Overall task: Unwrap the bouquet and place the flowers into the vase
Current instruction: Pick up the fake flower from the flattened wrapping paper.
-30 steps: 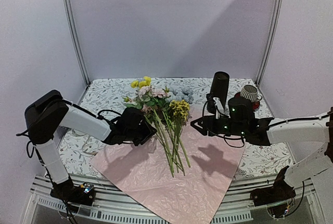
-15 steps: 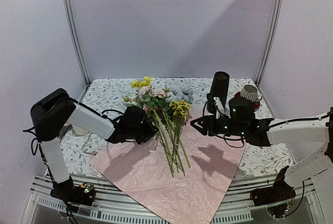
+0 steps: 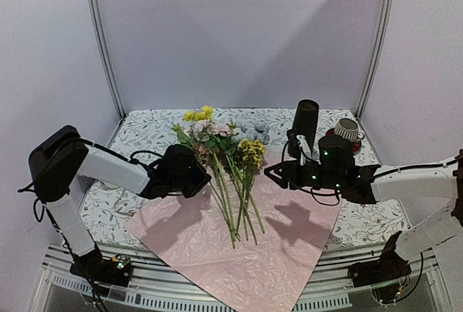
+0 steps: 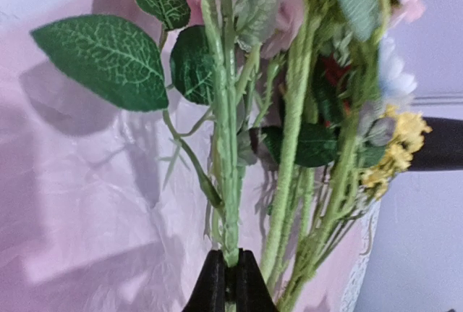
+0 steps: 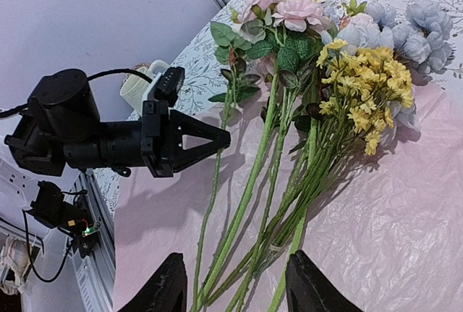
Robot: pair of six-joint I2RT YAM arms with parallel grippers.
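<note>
Though unwrapped on pink paper (image 3: 217,250), not yet in vase (image 3: 304,120)
Pinches one stem of the flowers (image 3: 219,131) with left gripper (image 4: 230,265); holds right gripper (image 3: 269,174) open

We've got the flowers (image 3: 228,160) lying on the paper (image 3: 217,254), heads toward the back. The vase (image 3: 304,125) stands behind them to the right, with a cup (image 3: 347,129) just right of it.

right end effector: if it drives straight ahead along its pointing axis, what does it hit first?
Probably the flower stems on the pink wrapping paper, centered ahead of the right end effector's open jaws. Height above them is unclear, so it might skim over.
</note>
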